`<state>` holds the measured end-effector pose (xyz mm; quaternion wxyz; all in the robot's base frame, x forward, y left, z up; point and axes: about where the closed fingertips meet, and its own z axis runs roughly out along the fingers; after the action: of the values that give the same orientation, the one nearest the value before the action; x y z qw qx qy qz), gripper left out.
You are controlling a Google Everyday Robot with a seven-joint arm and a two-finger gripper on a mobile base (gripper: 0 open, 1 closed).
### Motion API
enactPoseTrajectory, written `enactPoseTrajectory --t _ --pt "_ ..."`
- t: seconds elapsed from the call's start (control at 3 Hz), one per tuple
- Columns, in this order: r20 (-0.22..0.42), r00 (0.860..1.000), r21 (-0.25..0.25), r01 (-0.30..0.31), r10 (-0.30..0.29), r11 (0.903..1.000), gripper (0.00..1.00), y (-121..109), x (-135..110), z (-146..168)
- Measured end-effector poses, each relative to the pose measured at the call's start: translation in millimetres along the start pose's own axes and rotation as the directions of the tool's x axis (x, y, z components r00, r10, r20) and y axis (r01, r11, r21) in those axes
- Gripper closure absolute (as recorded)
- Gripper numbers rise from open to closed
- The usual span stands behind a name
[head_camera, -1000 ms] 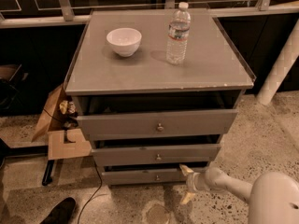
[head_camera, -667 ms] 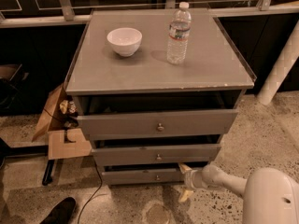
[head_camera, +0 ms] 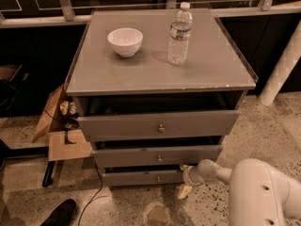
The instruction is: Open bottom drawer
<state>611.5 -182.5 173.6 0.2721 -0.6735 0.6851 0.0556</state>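
The bottom drawer (head_camera: 136,178) is the lowest, slimmest grey front of the cabinet, with a small round knob (head_camera: 158,179) at its centre. It stands out only slightly. My gripper (head_camera: 183,179) sits at the drawer's right end, close to the floor, on a white arm coming in from the lower right. It is open: one yellowish fingertip (head_camera: 181,167) is in the dark gap above the drawer front and the other (head_camera: 183,191) hangs below it. The knob is left of the gripper and untouched.
The middle drawer (head_camera: 188,154) and top drawer (head_camera: 197,124) stand partly pulled out above. A white bowl (head_camera: 125,41) and a water bottle (head_camera: 179,34) stand on the cabinet top. An open cardboard box (head_camera: 61,131), a cable (head_camera: 96,187) and a black shoe (head_camera: 59,214) lie at the left. A white post (head_camera: 282,69) stands at the right.
My arm has pushed further into view from the lower right. The gripper stays at the right end of the bottom drawer, and the drawer has not visibly moved.
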Motion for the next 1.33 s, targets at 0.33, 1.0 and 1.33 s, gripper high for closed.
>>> enactPoseTrajectory --t 0.33,1.0,1.33 --pt "-0.028 0.999 -0.023 -0.023 0.022 0.9995 0.00 -7.6 4.4 8.8" --pt "-0.026 0.999 -0.037 -0.035 0.034 0.9987 0.00 -5.6 5.1 10.5" --pt "-0.026 0.998 -0.063 -0.065 0.063 0.9959 0.00 -2.8 9.3 10.3"
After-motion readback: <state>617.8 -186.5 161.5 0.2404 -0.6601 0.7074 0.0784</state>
